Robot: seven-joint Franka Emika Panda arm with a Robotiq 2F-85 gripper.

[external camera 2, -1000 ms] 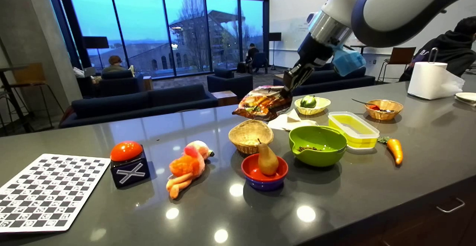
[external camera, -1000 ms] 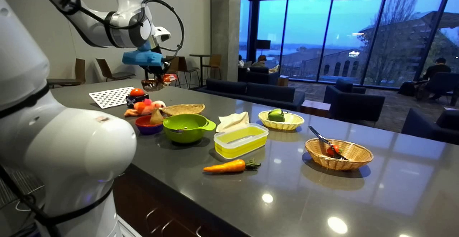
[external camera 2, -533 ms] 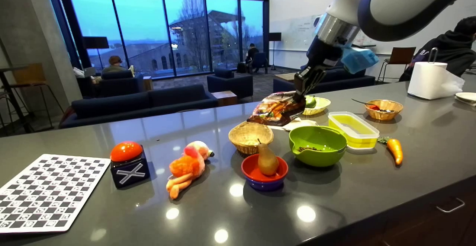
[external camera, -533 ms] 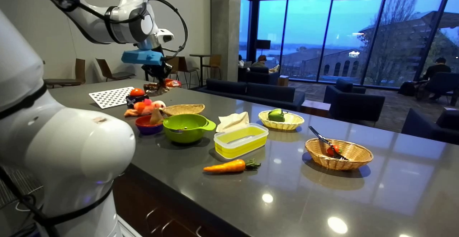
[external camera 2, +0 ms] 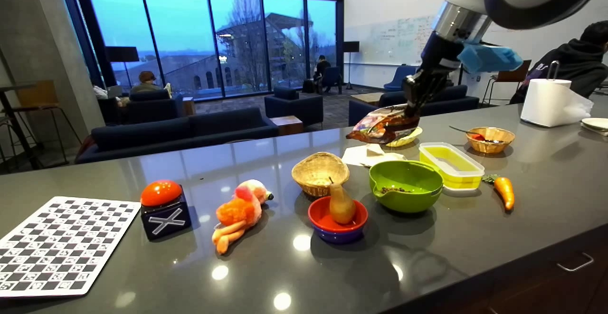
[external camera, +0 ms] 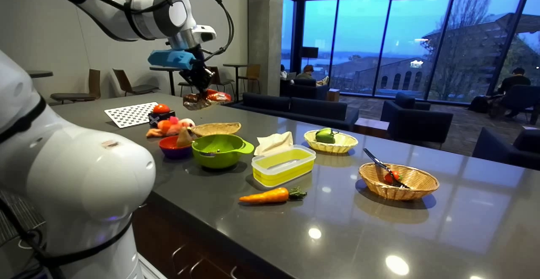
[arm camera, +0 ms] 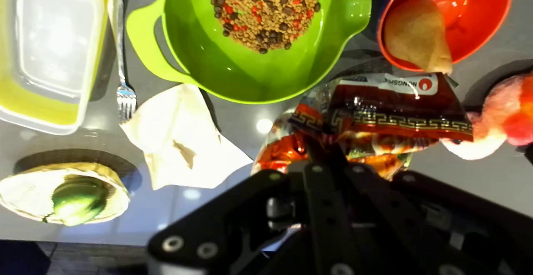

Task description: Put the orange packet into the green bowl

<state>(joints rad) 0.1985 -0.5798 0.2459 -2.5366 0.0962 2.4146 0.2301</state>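
Fingers point(arm camera: 318, 183) pinching orange packet point(external camera 2: 382, 125) aloft over counter point(external camera 2: 199, 276); green bowl point(arm camera: 250, 79) apart, brown bits point(arm camera: 266, 11) inside.

Beyond the glossy grey desk point(external camera: 337, 237), which shows round light reflections point(external camera: 397, 265), there are a dark blue sofa point(external camera 2: 223, 126) and a carpet point(external camera 2: 228, 107). Through the tall windows point(external camera: 367, 38) with dark frames, one can see a bluish sky point(external camera 2: 175, 24). A concrete column point(external camera: 265, 34) stands next to a pale wall point(external camera: 114, 55).

The bowl point(external camera 2: 406, 203) stands between the container point(external camera 2: 461, 182) and the dish point(external camera 2: 321, 217) holding the pear point(external camera 2: 342, 205).
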